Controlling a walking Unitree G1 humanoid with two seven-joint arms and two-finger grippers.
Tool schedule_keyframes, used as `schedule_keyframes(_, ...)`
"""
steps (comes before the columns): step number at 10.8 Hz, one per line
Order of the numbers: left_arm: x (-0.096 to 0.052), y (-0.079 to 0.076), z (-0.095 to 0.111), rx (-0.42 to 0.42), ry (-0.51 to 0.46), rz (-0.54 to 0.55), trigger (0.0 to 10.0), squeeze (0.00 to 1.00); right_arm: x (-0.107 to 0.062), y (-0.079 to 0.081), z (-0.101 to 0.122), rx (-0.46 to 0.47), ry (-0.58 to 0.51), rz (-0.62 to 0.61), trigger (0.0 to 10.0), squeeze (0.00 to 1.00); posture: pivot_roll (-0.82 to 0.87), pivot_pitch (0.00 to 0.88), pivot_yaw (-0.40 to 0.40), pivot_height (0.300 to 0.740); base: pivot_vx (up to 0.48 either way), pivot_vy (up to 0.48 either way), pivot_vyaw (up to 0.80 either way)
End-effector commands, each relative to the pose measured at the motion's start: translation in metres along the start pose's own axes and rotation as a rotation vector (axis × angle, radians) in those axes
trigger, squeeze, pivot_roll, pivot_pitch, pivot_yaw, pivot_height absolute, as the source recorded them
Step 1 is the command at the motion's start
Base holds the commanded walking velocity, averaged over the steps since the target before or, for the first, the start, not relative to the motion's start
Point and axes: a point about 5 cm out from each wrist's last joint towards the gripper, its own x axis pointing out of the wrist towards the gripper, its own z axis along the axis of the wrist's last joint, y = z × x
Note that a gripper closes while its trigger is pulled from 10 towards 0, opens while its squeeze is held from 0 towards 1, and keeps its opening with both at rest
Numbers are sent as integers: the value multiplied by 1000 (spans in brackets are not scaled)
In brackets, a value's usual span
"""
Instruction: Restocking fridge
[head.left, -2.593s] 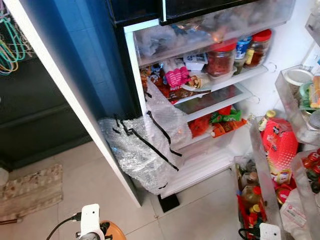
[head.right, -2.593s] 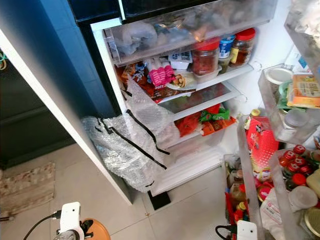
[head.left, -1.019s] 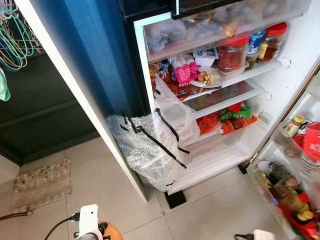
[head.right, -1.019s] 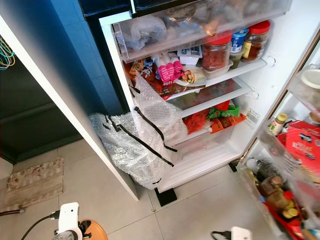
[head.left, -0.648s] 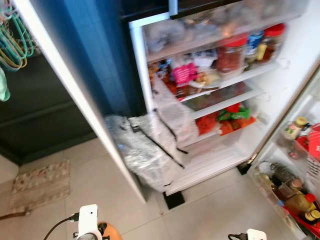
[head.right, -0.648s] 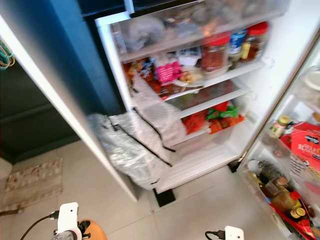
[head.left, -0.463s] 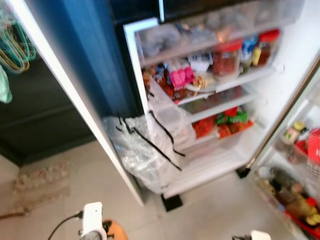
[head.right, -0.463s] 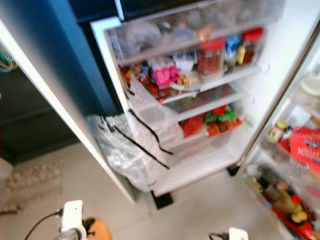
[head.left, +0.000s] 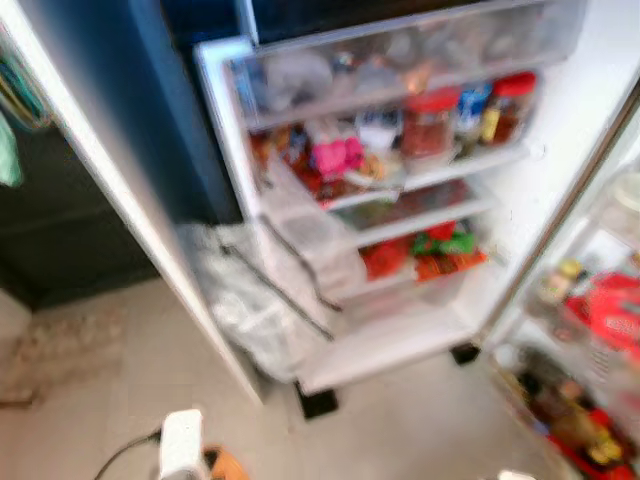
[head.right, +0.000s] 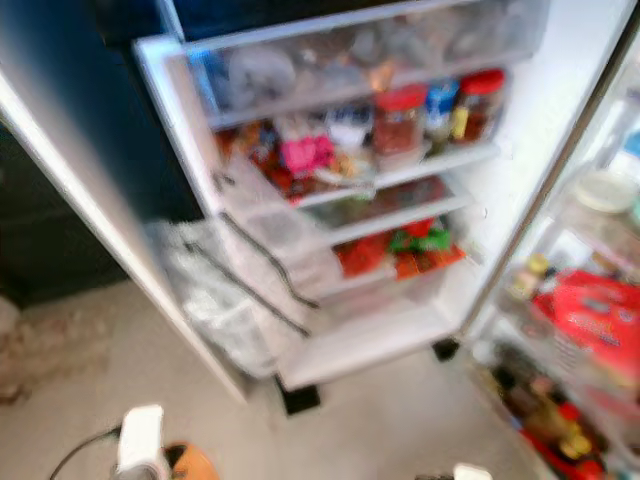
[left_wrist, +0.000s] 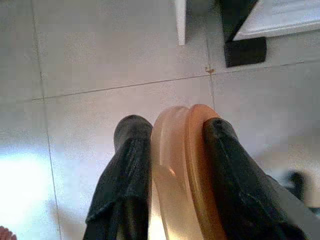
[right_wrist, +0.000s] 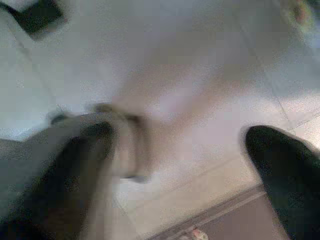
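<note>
Left hand low over pale floor tiles, clamping smooth translucent orange disc; right hand spread wide. Ahead, blurred open fridge, crinkled bubble wrap spilling out.

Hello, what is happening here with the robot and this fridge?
The robot stands before an open fridge with packed shelves, a bubble-wrap sheet hanging at its lower left. The left gripper is shut on an orange round object, held low above the tiled floor. The right gripper is open, also low over the floor. Nothing has gone into the fridge yet; the head views are blurred.
</note>
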Motion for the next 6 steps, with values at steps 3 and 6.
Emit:
schedule_keyframes(3,-1,-6,-7,9,32,-24,10000,0,-3,-4,-13,5,36,5,10000,0,11,84,69,729,0,-278,0)
schedule_keyframes(6,0,-6,-5,-1,25,-19,10000,0,0,5,-3,-2,8,29,10000,0,15,96,68,729,0,-256,0)
